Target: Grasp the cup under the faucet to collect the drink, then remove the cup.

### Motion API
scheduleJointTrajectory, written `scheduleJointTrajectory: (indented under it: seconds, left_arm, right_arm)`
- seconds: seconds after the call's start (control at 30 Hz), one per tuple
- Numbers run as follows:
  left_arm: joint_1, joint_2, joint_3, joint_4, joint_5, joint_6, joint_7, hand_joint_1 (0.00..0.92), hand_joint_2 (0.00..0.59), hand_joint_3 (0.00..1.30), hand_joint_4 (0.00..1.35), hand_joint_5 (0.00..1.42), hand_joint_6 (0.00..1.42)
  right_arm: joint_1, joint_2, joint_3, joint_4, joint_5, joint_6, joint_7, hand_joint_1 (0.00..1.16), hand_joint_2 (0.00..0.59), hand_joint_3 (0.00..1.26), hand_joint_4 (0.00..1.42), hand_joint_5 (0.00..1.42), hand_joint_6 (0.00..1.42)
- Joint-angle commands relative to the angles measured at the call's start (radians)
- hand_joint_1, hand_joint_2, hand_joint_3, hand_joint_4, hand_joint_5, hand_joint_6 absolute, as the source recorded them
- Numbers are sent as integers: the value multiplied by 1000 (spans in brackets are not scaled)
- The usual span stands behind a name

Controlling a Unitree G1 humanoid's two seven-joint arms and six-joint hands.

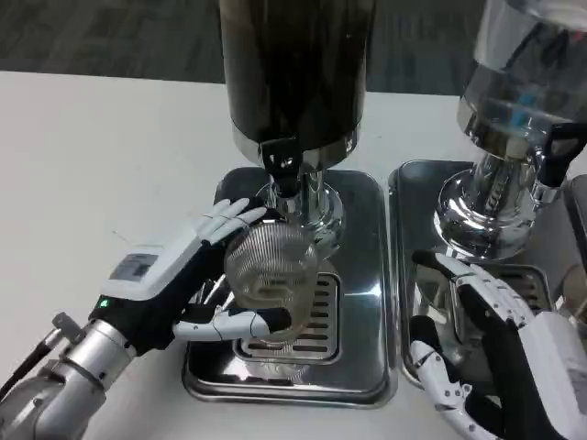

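Note:
A clear ribbed cup point(271, 271) stands on the grate of the steel drip tray point(362, 302), right under the black faucet point(281, 165) of the dark drink dispenser point(295, 69). My left hand point(188, 284) wraps the cup from the left, fingers behind it and the thumb across its front. The cup looks empty; no stream shows from the faucet. My right hand point(491, 335) hangs with spread fingers over the neighbouring tray, holding nothing.
A second dispenser point(518, 82) with a clear tank stands at the right on its own steel tray point(408, 197). White table point(101, 174) stretches to the left.

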Motion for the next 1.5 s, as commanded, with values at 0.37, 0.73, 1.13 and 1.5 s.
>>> scheduleJointTrajectory:
  seconds: [0.37, 0.73, 1.13, 1.5]
  left_arm:
    - [107, 50, 3, -236, 85, 141, 85, 51, 30, 29, 0, 0, 96]
    - [255, 114, 111, -397, 10, 115, 73, 40, 32, 27, 0, 0, 91]
    - [398, 177, 294, -488, -334, -131, -58, 0, 96, 96, 0, 53, 245]
    - [303, 176, 302, -560, -1248, 23, -827, 0, 98, 241, 145, 189, 338]
  right_arm:
    - [6, -6, -4, -3, 13, -11, -3, 304, 431, 241, 203, 173, 144]
    - [-24, -13, -3, 18, 29, -13, 6, 310, 430, 241, 198, 173, 146]
    - [-49, -19, -2, 36, 38, -15, 12, 314, 430, 241, 197, 173, 120]
    - [-66, -11, 7, 63, 38, -17, -1, 315, 430, 241, 199, 173, 114]
